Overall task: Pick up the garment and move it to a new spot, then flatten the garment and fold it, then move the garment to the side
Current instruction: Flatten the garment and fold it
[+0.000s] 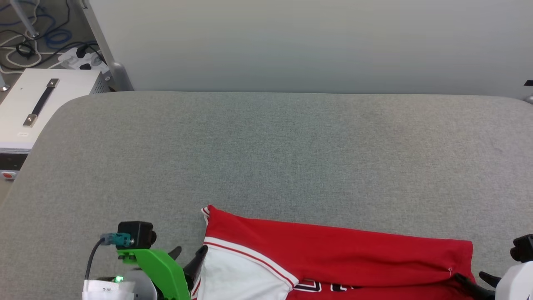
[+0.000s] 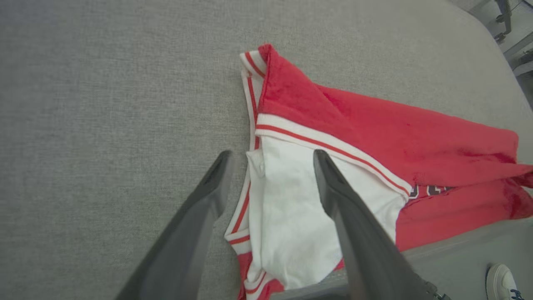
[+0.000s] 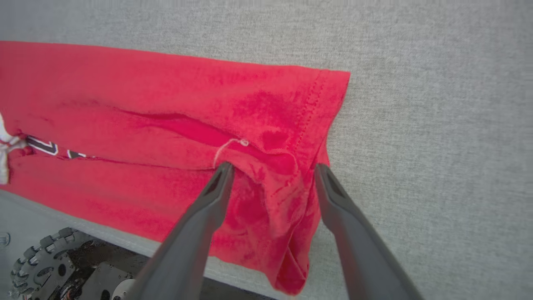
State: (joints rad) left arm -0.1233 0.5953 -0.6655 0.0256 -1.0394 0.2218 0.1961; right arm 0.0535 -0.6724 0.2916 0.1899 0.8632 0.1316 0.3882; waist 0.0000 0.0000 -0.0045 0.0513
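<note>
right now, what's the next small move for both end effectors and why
Probably move the left one away to the left, off the garment, and keep the right one at the hem to close on it. The left end effector stands open over the white sleeve, the right end effector open at the hem; the folded red jersey lies close along the grey table's near edge.

Red garment (image 1: 333, 250), white sleeve (image 1: 241, 273), red-striped white trim (image 1: 250, 255), black-and-white print (image 1: 316, 286), flecked grey table (image 1: 266, 158) under garment, green camera bracket (image 1: 160, 266) left of garment, white box (image 1: 25, 125), black handle (image 1: 40, 102)
</note>
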